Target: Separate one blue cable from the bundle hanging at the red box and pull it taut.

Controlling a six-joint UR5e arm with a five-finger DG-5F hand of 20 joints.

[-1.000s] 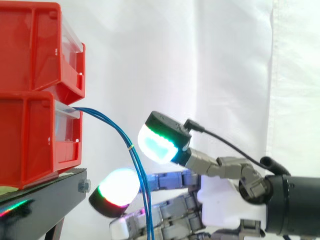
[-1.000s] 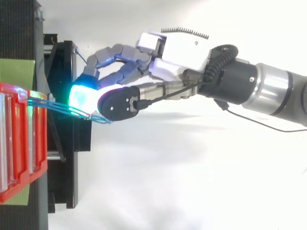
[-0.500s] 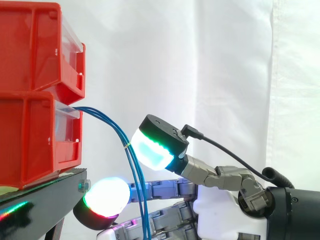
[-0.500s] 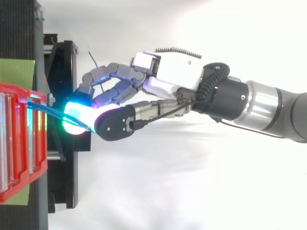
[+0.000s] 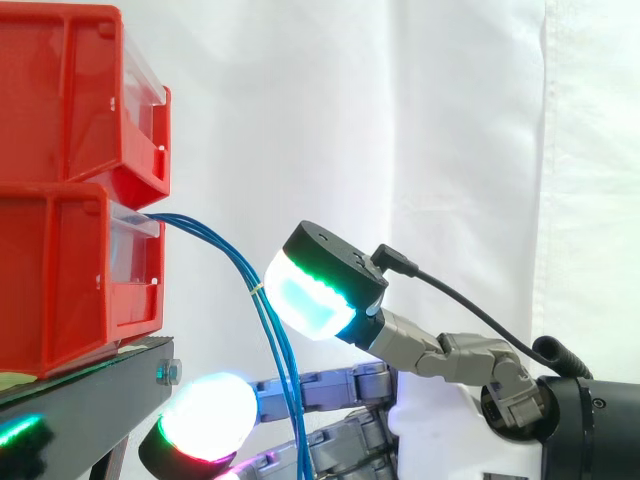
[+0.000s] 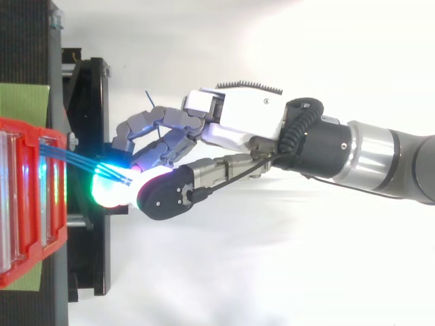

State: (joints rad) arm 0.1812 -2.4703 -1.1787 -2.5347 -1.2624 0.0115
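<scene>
Seen from the side, the robot's grey-and-white hand [image 5: 440, 430] comes in low from the right. Its thumb and fingers are spread apart and clamped on nothing. The bundle of thin blue cables [image 5: 276, 340] leaves the front of the lower red plastic bin [image 5: 70, 290], well beyond the fingertips. It arcs over and hangs down through the gap in the hand. The thumb's pad [image 5: 310, 295] (glowing white with a green rim) sits on the palm side of the bundle, touching it or nearly so where the arc turns downward. Lower down, the cables cross in front of an outstretched finger. That finger's white-and-red glowing pad [image 5: 210, 415] lies past the bundle, close to the edge of the black metal stand [image 5: 100, 385]. A second red bin [image 5: 70, 100] is stacked higher than the thumb, and a white curtain [image 5: 450, 120] hangs behind the hand.

From above, the hand [image 6: 238, 125] enters from the right with its fingers bent toward the stand. The cables [image 6: 85, 163] run slantwise from the bin to the tip of the thumb. There the strands converge and drop over the bright pad [image 6: 109, 189].
</scene>
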